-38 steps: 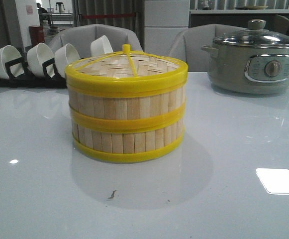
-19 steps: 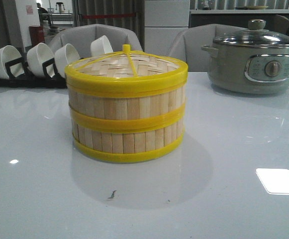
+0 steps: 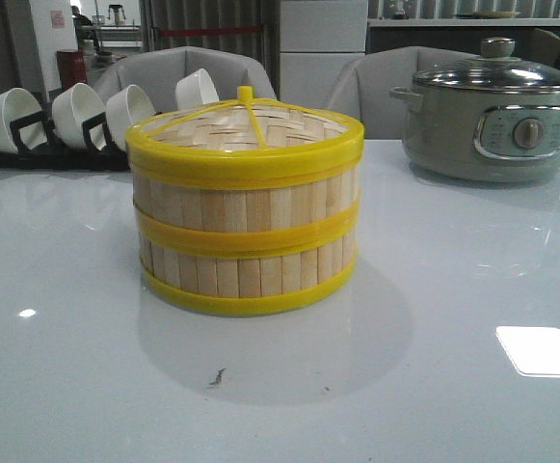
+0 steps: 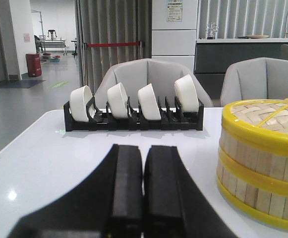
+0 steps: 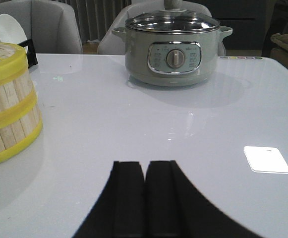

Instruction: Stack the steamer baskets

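Two steamer baskets stand stacked in the middle of the white table: the upper basket (image 3: 246, 198) sits squarely on the lower basket (image 3: 249, 270). The flat woven lid (image 3: 246, 125) with its yellow handle lies on top. The stack also shows in the left wrist view (image 4: 260, 168) and in the right wrist view (image 5: 7, 109). My left gripper (image 4: 144, 153) is shut and empty, low over the table, apart from the stack. My right gripper (image 5: 144, 167) is shut and empty, on the stack's other side. Neither gripper shows in the front view.
A black rack (image 3: 39, 145) with several white bowls stands at the back left, also in the left wrist view (image 4: 134, 116). A grey electric pot (image 3: 492, 111) with a glass lid stands at the back right, also in the right wrist view (image 5: 171, 49). Grey chairs stand behind the table.
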`<state>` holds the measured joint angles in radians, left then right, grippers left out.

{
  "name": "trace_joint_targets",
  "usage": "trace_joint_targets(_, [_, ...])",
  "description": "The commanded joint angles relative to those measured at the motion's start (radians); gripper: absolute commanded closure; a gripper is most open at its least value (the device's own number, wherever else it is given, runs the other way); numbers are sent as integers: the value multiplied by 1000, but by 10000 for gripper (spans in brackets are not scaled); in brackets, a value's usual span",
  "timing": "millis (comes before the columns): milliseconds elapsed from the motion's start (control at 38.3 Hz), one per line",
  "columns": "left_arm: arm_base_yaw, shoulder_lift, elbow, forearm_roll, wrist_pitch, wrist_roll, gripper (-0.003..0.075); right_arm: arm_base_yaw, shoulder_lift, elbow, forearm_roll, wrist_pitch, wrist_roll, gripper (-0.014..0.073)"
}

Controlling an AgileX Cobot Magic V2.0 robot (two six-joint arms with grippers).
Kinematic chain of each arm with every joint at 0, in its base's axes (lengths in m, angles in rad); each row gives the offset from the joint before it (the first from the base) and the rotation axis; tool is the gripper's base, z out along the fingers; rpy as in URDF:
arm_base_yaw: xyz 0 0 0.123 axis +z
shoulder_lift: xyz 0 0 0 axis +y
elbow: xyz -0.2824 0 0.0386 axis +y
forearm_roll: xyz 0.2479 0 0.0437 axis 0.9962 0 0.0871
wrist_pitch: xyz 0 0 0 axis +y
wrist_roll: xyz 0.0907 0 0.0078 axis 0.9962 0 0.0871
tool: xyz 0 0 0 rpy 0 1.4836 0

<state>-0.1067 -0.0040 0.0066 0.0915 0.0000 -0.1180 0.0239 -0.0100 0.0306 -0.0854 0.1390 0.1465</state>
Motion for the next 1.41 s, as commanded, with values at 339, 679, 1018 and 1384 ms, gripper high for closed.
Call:
trace_joint_targets(339, [2, -16, 0, -3, -78, -3, 634, -7, -21, -15, 37, -38, -37, 538])
trace_joint_targets(679, [2, -16, 0, -3, -78, -3, 634, -7, -21, -15, 37, -19, -37, 538])
trace_joint_targets(1018, [2, -16, 0, -3, -78, -3, 634, -7, -21, -15, 37, -19, -37, 538])
trace_joint_targets(1384, [2, -16, 0, -3, -78, -3, 634, -7, -21, -15, 37, -19, -37, 538])
